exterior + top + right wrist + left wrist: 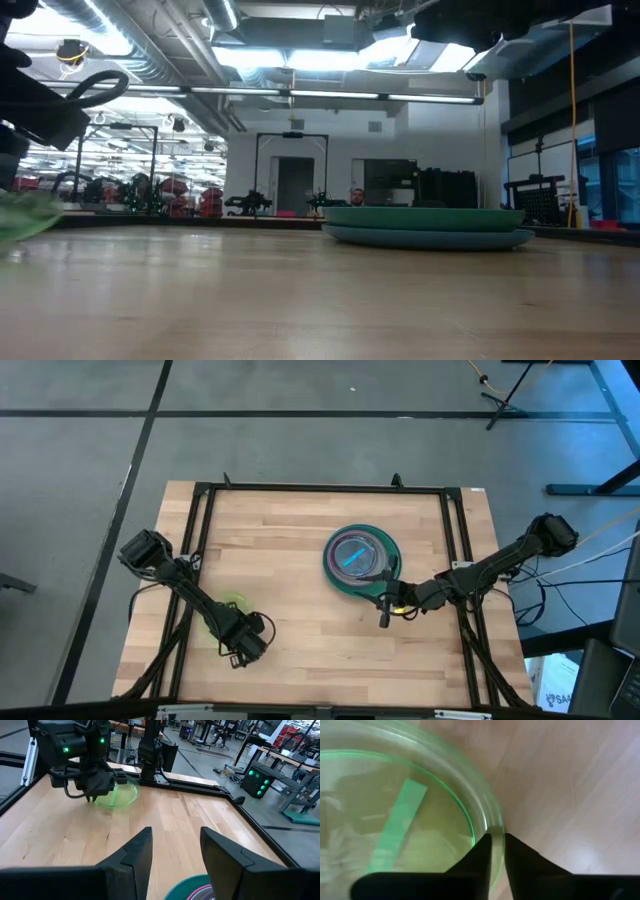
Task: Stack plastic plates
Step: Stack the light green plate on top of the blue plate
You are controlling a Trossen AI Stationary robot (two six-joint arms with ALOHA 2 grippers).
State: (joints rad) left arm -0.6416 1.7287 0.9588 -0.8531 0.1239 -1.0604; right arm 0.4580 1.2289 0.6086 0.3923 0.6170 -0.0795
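A stack of plastic plates (356, 560), dark green at the rim with smaller bluish and grey ones on top, sits right of the table's middle; in the low view the stack (425, 225) rests flat on the wood. A small translucent lime plate (226, 610) is near the table's left side, at my left gripper (240, 648), which is shut on its rim. My right gripper (384, 618) hovers open just near of the stack, whose edge (192, 887) shows below its fingers (135, 850). That view also shows the lime plate (120, 795) far off. My left gripper (497, 840) pinches the lime plate's rim (492, 822) between its two fingers, one finger (479, 851) over the plate's inside and the other outside. It comes at the rim from the table's near side. Whether the plate is lifted clear of the table, I cannot tell.
A black metal frame (320, 488) runs around the tabletop. Bare wood lies between the lime plate and the stack and along the near edge (320, 680). Cables trail from the right arm off the table's right side. A person (357, 196) shows far back in the room.
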